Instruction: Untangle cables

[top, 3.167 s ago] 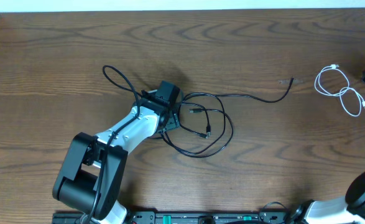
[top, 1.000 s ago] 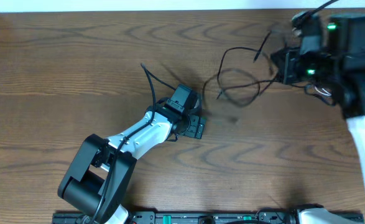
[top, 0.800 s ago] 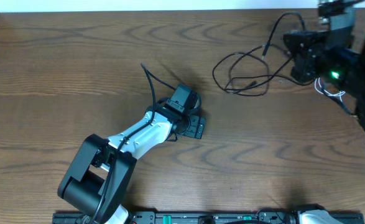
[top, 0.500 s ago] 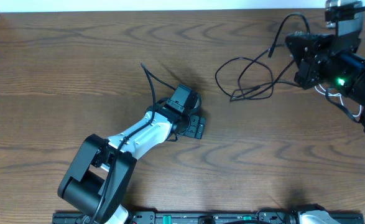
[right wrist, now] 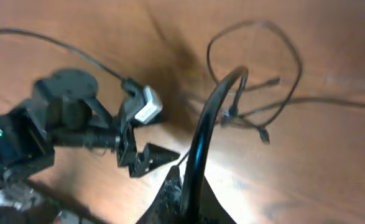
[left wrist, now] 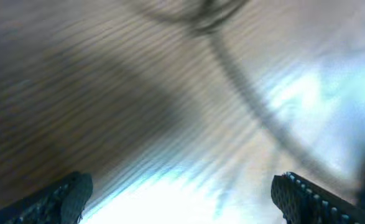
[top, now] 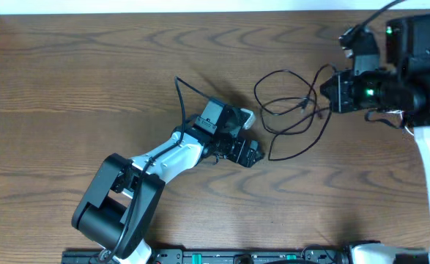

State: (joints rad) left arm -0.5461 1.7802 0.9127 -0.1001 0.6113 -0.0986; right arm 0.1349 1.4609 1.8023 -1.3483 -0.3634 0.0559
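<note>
The black cable point(top: 288, 103) lies in loose loops on the wood table right of centre. One strand runs right into my right gripper point(top: 332, 92), which is shut on it. In the right wrist view the black cable point(right wrist: 210, 118) rises in an arc from the closed right gripper point(right wrist: 191, 196), with its loops point(right wrist: 263, 68) beyond. My left gripper point(top: 247, 137) stands open just left of the loops, nothing between its fingers. The left wrist view is blurred: the left gripper point(left wrist: 185, 199) is wide open and a strand of black cable point(left wrist: 244, 93) crosses ahead. The white cable is hidden by the right arm.
The left arm point(top: 163, 158) stretches from its base point(top: 108, 213) at the front left towards the middle. The right arm point(top: 412, 81) fills the far right. A white wall edge point(top: 163, 6) runs along the table's back.
My left gripper opened wider and reached right towards the loops. The right gripper, still holding the black cable, shifted left and up, dragging the loops nearer the left gripper.
</note>
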